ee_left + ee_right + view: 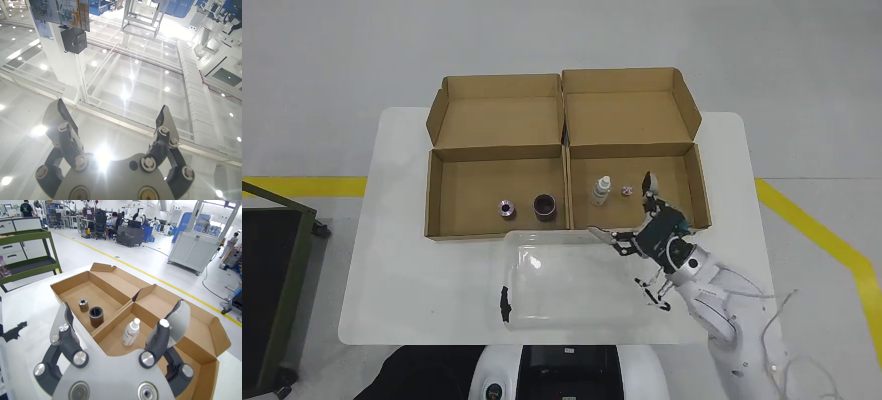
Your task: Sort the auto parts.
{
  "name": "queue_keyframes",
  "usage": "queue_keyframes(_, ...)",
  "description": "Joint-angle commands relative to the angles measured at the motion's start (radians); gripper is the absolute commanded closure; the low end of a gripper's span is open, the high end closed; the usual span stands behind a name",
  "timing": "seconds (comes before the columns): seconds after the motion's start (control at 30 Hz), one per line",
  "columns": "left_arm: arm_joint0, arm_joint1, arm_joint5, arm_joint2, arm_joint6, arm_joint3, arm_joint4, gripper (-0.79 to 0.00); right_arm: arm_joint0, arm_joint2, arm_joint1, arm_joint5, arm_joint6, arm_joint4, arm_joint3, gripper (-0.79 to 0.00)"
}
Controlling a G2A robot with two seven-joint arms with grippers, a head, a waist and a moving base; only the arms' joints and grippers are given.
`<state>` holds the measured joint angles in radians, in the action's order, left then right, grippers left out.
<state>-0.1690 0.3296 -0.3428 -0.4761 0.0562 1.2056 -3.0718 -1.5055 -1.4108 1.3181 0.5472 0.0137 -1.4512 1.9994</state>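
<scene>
In the top view, two open cardboard boxes stand side by side at the far part of the white worktop [392, 250]; the left box [457, 215] holds a small metal cylinder [505, 208] and, near it, a dark sleeve [544, 206]; the right box [694, 195] holds a small spray bottle [600, 189] close to the shared wall and a tiny pinkish part [627, 190] just beside it; a clear plastic bin [572, 300], with black tape [504, 303] on its left rim, sits just in front of the boxes; the right jaws hang spread wide and empty over the front edge of the right box. In the left wrist view, the left jaws are released, grasp nothing, and point up at a ceiling of white panels and lights. In the right wrist view, the right jaws stand parted with nothing between them; beyond them the spray bottle [130, 332] stands upright in the right box [208, 336]; the dark sleeve [96, 317] and the small metal cylinder [83, 305] stand upright, close but apart, in the left box [71, 289].
</scene>
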Motion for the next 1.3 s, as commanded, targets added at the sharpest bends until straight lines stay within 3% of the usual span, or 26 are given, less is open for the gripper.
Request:
queue_keyframes(0.0,0.0,0.0,0.0,0.0,0.0,0.0,0.0,-0.785,-0.039,-0.039,-0.005,-0.01,0.063,-0.009,-0.006,-0.785)
queue_keyframes(0.3,0.0,0.0,0.0,0.0,0.0,0.0,0.0,-0.785,-0.18,-0.223,-0.029,-0.007,0.276,-0.042,-0.005,-0.785)
queue_keyframes(0.67,0.0,0.0,0.0,0.0,0.0,0.0,0.0,-0.785,-0.288,-0.374,-0.042,-0.035,0.353,0.016,-0.023,-0.785)
queue_keyframes(1.27,0.0,0.0,0.0,0.0,0.0,0.0,0.0,-0.784,-0.309,-0.393,-0.045,-0.034,0.368,0.024,-0.028,-0.785)
